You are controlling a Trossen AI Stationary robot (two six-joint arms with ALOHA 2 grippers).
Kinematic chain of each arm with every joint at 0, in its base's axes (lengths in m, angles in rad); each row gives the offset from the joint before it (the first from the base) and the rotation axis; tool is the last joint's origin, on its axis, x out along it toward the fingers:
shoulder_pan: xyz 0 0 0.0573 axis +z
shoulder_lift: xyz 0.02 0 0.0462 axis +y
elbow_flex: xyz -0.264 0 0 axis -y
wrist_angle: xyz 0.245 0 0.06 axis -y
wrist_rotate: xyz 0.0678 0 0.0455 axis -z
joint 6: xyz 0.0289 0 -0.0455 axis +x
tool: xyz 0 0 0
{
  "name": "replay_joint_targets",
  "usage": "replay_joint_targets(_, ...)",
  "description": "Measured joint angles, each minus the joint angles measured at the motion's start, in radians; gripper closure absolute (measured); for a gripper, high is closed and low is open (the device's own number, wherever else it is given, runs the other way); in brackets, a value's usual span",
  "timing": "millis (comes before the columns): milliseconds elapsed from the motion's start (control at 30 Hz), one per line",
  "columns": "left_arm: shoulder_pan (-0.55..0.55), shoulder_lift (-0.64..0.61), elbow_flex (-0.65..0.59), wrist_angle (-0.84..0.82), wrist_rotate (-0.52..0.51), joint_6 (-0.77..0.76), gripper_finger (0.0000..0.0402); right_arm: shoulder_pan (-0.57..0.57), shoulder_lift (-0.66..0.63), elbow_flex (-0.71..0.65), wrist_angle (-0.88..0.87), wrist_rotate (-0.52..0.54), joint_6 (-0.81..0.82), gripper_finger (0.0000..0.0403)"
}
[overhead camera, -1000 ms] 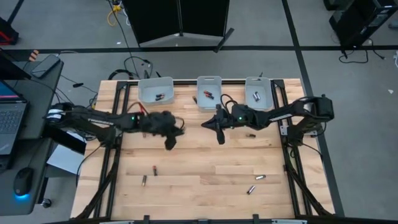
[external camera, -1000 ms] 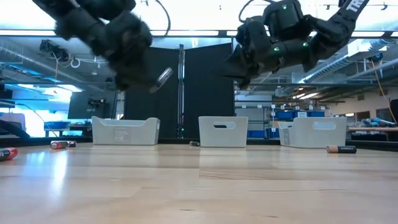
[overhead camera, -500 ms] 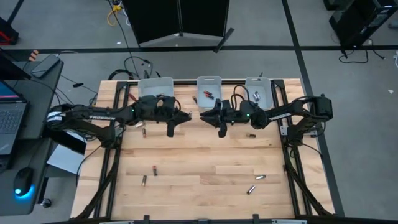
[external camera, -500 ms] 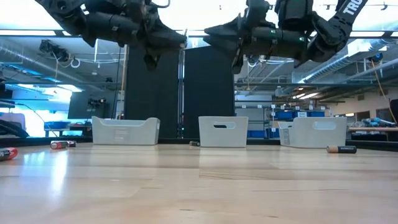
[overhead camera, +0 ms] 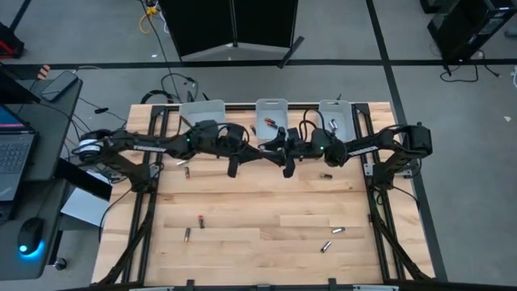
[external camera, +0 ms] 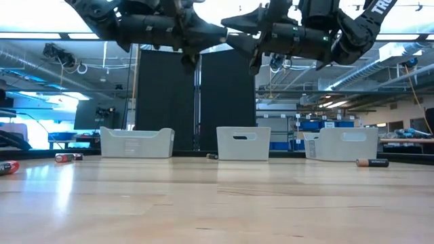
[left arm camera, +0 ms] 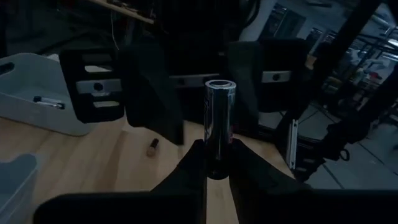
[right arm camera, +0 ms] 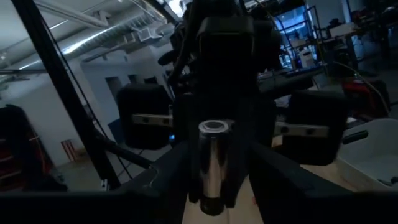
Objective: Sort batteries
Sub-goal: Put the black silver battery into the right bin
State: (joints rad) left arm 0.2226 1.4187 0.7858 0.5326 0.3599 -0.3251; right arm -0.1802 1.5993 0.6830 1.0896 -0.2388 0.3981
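A grey floor (overhead camera: pixel 452 186) crossed by dark lines is seen around the wooden table (overhead camera: pixel 258 210), with a black panel (overhead camera: pixel 238 24) standing behind it, a desk with a laptop (overhead camera: pixel 16 158) placed to one side, and ceiling pipes (external camera: pixel 61 61) lit by bright strip lights (external camera: pixel 41 35).

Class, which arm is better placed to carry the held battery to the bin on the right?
Right, probably: the right gripper already has the battery between its open fingers, and that bin lies beside its arm, far from the left gripper.
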Motion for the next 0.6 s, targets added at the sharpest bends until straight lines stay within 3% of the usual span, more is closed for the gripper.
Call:
replay_joint_targets(200,0.005,0.043,0.027,-0.006,0.013,0.0,0.0355,0.0,0.0,0.0,0.001,-0.021,-0.006,0.026)
replay_joint_targets(433,0.013,0.049,0.028,-0.005,0.019,0.009,0.0355,-0.001,0.0,0.0,-0.005,-0.014,-0.025,0.0339)
replay_joint_targets(600,0.013,0.048,0.028,-0.021,0.019,0.071,0.0355,-0.001,0.0,0.0,-0.006,-0.015,-0.077,0.034)
